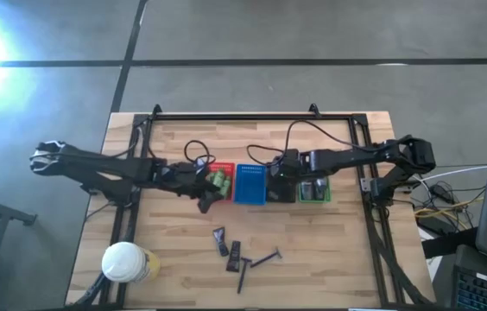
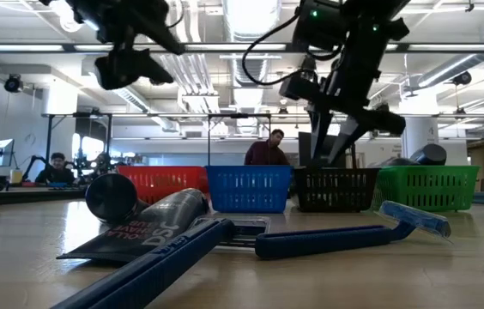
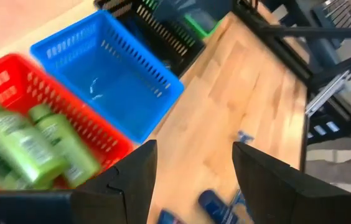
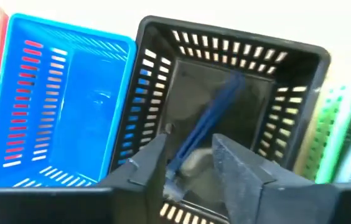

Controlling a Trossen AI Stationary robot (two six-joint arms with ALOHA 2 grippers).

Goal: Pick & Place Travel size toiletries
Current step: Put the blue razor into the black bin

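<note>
Green bottles lie in the red basket. My left gripper is open and empty, above the table just near of that basket. My right gripper hovers open over the black basket. A blue razor lies slanted inside the black basket, its lower end showing between the fingers. On the near table lie dark tubes and more razors. A tube and blue razors fill the low view's foreground.
The blue basket stands between red and black, and the green basket stands at the right end with grey pieces in it. A yellow container with a white lid sits at the near left corner. A black frame rail runs along the far edge. People sit in the room behind.
</note>
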